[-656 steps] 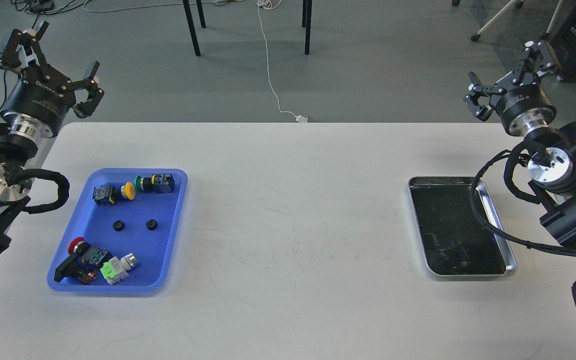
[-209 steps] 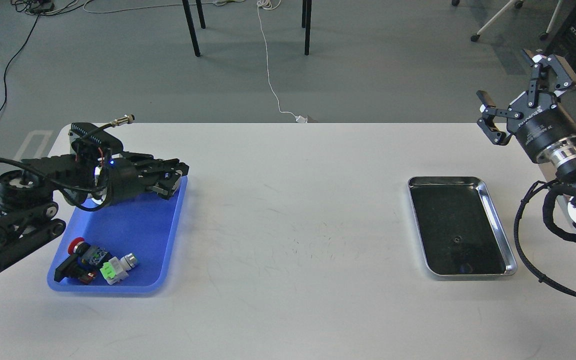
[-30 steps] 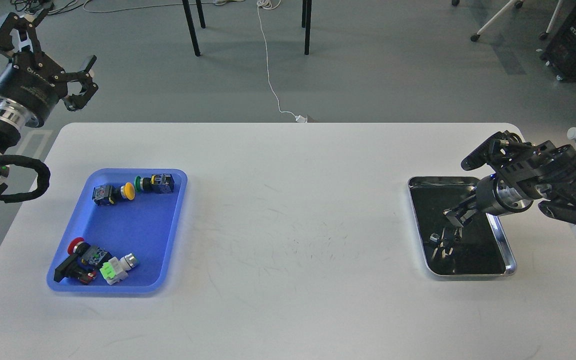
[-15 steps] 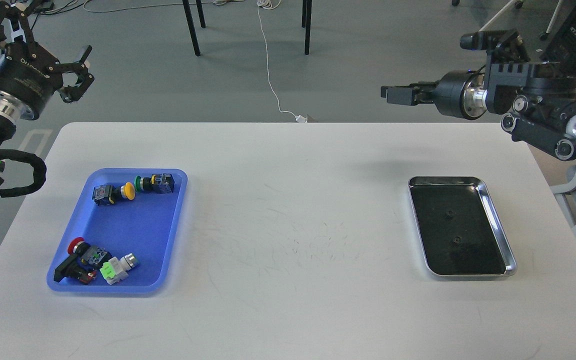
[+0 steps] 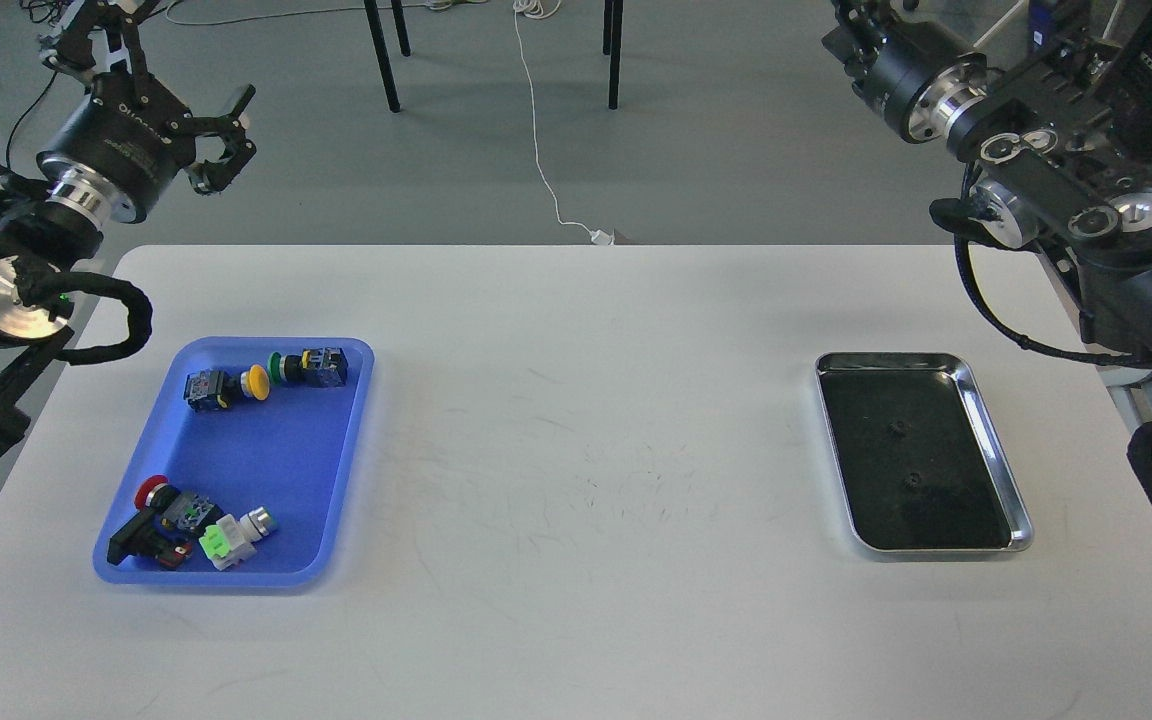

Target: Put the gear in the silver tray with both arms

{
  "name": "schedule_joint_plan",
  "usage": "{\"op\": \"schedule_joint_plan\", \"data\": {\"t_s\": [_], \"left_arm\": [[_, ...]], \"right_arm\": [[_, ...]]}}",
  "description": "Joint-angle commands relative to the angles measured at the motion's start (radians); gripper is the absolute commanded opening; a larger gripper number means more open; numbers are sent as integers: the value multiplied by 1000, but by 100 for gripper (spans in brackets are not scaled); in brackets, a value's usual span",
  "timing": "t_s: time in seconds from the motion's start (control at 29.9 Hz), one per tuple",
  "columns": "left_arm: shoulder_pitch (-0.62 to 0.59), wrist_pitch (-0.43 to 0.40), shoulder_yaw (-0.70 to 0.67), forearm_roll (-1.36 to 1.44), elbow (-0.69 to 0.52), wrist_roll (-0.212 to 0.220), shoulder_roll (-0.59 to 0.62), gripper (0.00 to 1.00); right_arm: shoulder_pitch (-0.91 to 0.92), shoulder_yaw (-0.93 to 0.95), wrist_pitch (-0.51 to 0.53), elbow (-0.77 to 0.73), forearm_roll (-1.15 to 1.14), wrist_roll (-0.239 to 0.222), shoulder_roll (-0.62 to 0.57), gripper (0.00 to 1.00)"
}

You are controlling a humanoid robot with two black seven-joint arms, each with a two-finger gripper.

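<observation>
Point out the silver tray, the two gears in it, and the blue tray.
silver tray [image 5: 994, 455], head view, right rim.
far gear [image 5: 899, 428], head view, its middle.
near gear [image 5: 912, 479], head view, its middle.
blue tray [image 5: 266, 470], head view, bare floor.

Two gears [image 5: 899, 428] in one silver tray [image 5: 994, 455]; four push-button switches [image 5: 226, 387] in one blue tray [image 5: 356, 420].
</observation>
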Motion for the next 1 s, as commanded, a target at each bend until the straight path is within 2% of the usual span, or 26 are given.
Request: {"op": "schedule_joint_plan", "data": {"t_s": [0.0, 0.17, 0.3, 0.43, 0.5, 0.74, 0.97], "left_arm": [[-2, -4, -27, -12, 3, 17, -26, 98], [2, -2, -73, -26, 22, 19, -75, 98], [9, -10, -95, -31, 99, 17, -124, 98], [12, -24, -138, -66, 171, 20, -171, 98], [12, -27, -141, -85, 173, 20, -182, 98], [45, -28, -147, -101, 173, 13, -230, 98], [48, -25, -169, -100, 171, 17, -231, 98]], "right_arm": [[-56, 173, 0, 45, 169, 24, -11, 99], [-125, 331, 13, 45, 393, 15, -11, 99], [-167, 350, 45, 40, 592, 6, -11, 99], [-205, 353, 125, 28, 816, -40, -10, 99], [-225, 355, 131, 23, 885, -43, -7, 99], [-308, 442, 157, 7, 924, -42, 33, 99], [-322, 422, 186, 23, 916, -46, 33, 99]]}}
